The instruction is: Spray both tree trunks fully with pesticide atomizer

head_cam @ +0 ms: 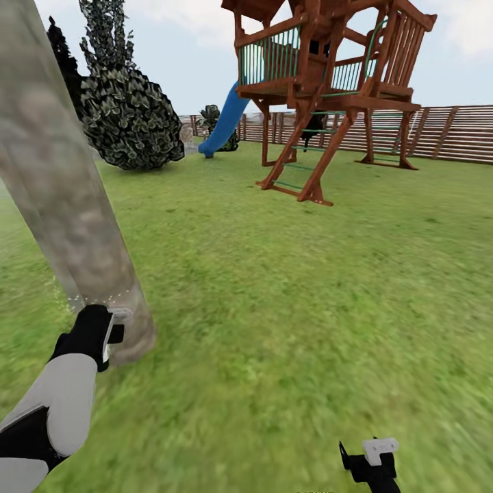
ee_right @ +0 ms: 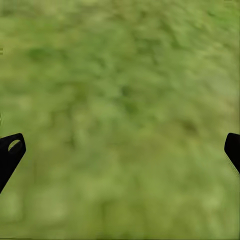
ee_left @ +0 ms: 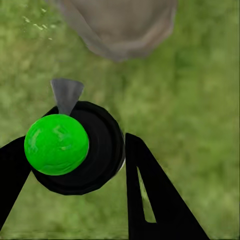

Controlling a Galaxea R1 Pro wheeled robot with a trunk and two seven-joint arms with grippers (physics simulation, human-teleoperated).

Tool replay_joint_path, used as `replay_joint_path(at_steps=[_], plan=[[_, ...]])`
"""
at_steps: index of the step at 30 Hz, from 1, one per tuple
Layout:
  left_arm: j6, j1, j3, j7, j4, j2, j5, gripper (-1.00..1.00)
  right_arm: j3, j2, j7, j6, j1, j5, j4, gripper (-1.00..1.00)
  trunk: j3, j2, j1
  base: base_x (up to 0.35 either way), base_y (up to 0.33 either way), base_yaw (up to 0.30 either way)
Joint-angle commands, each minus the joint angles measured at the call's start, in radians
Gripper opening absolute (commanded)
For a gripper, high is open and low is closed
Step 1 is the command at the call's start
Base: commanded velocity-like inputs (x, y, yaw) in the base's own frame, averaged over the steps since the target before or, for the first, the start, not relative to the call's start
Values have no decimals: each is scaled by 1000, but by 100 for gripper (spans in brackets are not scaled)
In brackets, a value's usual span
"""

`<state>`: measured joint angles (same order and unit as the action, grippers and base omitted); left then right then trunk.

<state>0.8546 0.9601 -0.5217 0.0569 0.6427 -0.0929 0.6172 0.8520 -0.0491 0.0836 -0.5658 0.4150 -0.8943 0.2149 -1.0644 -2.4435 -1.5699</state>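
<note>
- The left gripper [ee_left: 75, 165] is clenched on the atomizer [ee_left: 75, 150], its black fingers [ee_left: 150, 195] on either side of the green-capped body, nozzle toward the trunk [ee_left: 120, 25].
- The trunk [head_cam: 68, 205] stands just beside the left gripper [head_cam: 92, 332]; pale pesticide specks [head_cam: 65, 298] drift at its base.
- The right gripper [ee_right: 120, 150] hangs spread and empty over the lawn [ee_right: 125, 75].
- Risk: the nozzle sits low and close, so spray may cover only the base and miss the upper bark.
</note>
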Motion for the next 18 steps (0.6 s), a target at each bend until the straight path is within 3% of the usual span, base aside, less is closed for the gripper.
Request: replay_joint_path(at_steps=[1,5,8,11,13,14,16,18], plan=[[3,-5,-3,6,1,-1,7,-100,9,0,9,-4,1,0,0,100,-1,0,1,-186,-217,276],[0,-47,-3,6,-4,-4,4,-100,9,0,9,-4,0,0,0,100,-1,0,1,-75,-67,277],[-2,-57,-6,6,-6,24,-10,-100,9,0,10,-4,0,-1,0,100,-1,0,1,-3,-3,277],[-3,-57,-6,8,-2,28,-40,-100,9,0,9,-4,0,0,0,100,-1,0,1,0,0,277],[-17,-87,-2,11,-6,-28,-51,-100,9,0,10,-4,0,0,0,100,-1,0,1,0,0,192],[-39,-94,-2,10,-11,-34,-52,-100,9,0,10,-4,1,0,0,100,-1,0,1,0,0,57],[-114,-108,1,5,-49,-6,-51,-100,9,0,9,-4,0,0,1,100,-1,0,1,113,-112,15],[-127,-115,-2,5,-64,2,-52,-100,9,0,8,-3,0,0,1,100,-1,0,1,226,-173,1]])
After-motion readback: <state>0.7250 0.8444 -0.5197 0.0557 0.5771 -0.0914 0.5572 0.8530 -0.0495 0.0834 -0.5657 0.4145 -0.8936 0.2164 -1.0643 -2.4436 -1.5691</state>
